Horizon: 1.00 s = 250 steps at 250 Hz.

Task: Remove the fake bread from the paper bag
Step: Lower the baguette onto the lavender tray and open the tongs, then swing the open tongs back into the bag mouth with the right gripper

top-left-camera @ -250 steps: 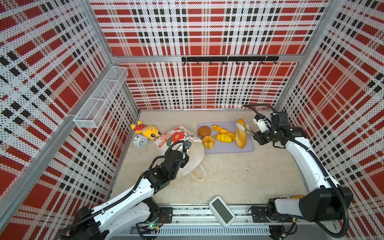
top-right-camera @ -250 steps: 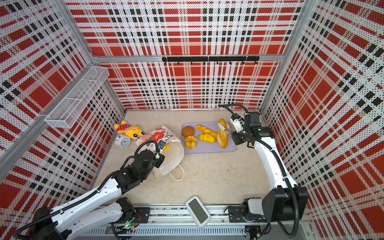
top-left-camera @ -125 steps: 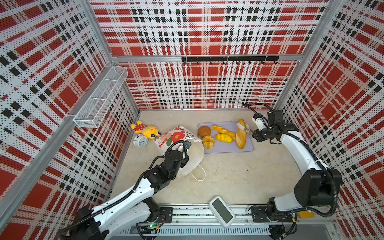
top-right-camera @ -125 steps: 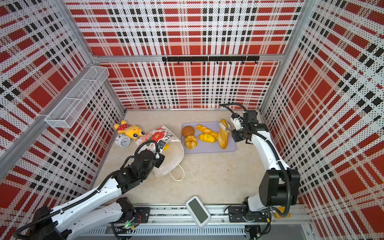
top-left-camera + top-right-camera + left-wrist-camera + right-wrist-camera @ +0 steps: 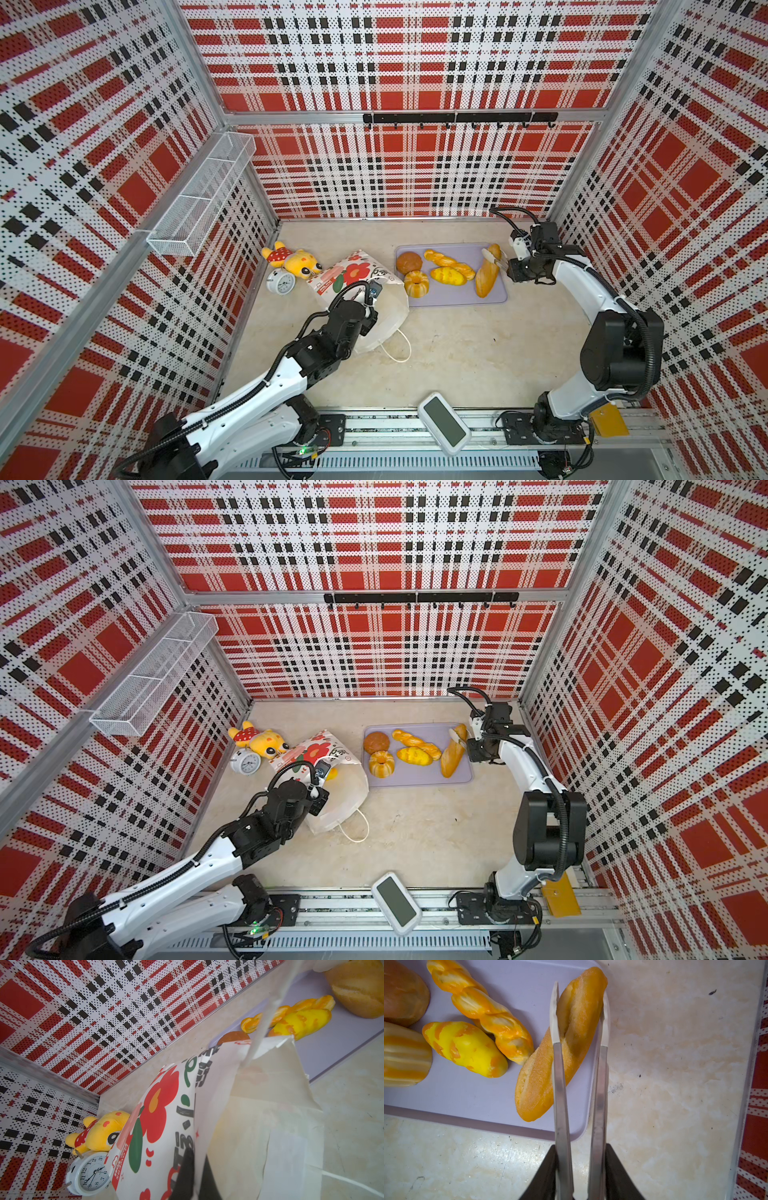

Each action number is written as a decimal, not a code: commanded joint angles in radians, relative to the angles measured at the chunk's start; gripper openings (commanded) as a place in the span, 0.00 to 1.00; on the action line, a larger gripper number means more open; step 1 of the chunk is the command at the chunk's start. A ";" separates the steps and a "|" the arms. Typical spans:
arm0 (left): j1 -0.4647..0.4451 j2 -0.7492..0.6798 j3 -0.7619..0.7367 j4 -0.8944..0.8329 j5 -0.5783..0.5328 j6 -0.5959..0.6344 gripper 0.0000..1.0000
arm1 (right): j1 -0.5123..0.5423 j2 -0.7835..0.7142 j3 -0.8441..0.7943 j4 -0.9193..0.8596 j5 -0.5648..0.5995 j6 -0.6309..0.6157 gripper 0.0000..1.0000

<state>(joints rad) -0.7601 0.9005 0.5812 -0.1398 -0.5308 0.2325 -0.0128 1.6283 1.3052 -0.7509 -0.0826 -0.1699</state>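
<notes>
- White handset (image 5: 443,423): lies on the front rail, apart from the work.
- Left gripper (image 5: 196,1169): clamped on the upper lip of the paper bag (image 5: 386,316), holding its mouth open.
- Paper bag: on its side beside the left arm, mouth turned to the near side. The paper is thin and limp, and I judge it would sag shut if let go. A yellow patch (image 5: 331,774) inside the mouth looks like bread not yet out; how many pieces cannot be told.
- Cord handle (image 5: 395,351): loose on the table before the bag.
- Lilac tray (image 5: 494,297): just beside the bag, on its right. It carries five pieces of fake bread: ring cake (image 5: 416,283), round bun (image 5: 409,262), yellow roll (image 5: 448,276), twisted stick (image 5: 449,262), baguette (image 5: 571,1043).
- Baguette: slanted at the tray's right edge. Judged light, stiff and glossy, so apt to slip; best taken across its narrow width near mid-length.
- Tongs (image 5: 559,1084): the white tips straddle the baguette's far end.
- Right gripper (image 5: 581,1167): closed on the tongs' metal arms.
- Plush toy (image 5: 295,262), alarm clock (image 5: 281,282): left of the bag; not task items.
</notes>
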 commanded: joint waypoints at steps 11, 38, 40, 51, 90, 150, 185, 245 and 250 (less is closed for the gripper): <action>-0.006 -0.008 0.011 0.014 -0.004 -0.017 0.00 | -0.013 0.038 0.055 0.026 -0.049 0.027 0.37; -0.005 -0.010 0.010 0.012 -0.006 -0.019 0.00 | -0.013 0.059 0.066 0.061 -0.140 0.027 0.39; -0.006 -0.011 0.009 0.012 -0.006 -0.019 0.00 | -0.013 0.060 0.066 0.063 -0.145 0.027 0.39; -0.010 -0.012 0.009 0.009 -0.009 -0.018 0.00 | -0.013 0.074 0.078 0.063 -0.159 0.026 0.39; -0.017 -0.018 0.007 0.006 -0.020 -0.016 0.00 | -0.015 0.114 0.130 0.034 -0.140 0.056 0.43; -0.018 -0.018 0.007 0.006 -0.021 -0.015 0.00 | -0.036 0.108 0.169 0.001 -0.132 0.091 0.45; -0.018 -0.018 0.008 0.006 -0.024 -0.014 0.00 | -0.042 0.095 0.185 -0.009 -0.170 0.115 0.46; -0.019 -0.021 0.008 0.008 -0.023 -0.014 0.00 | -0.042 0.037 0.206 -0.054 -0.140 0.123 0.44; -0.019 -0.021 0.008 0.008 -0.023 -0.014 0.00 | -0.042 0.033 0.207 -0.059 -0.140 0.125 0.44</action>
<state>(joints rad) -0.7742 0.8948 0.5812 -0.1505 -0.5407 0.2325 -0.0528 1.7264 1.4643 -0.8005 -0.2188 -0.0540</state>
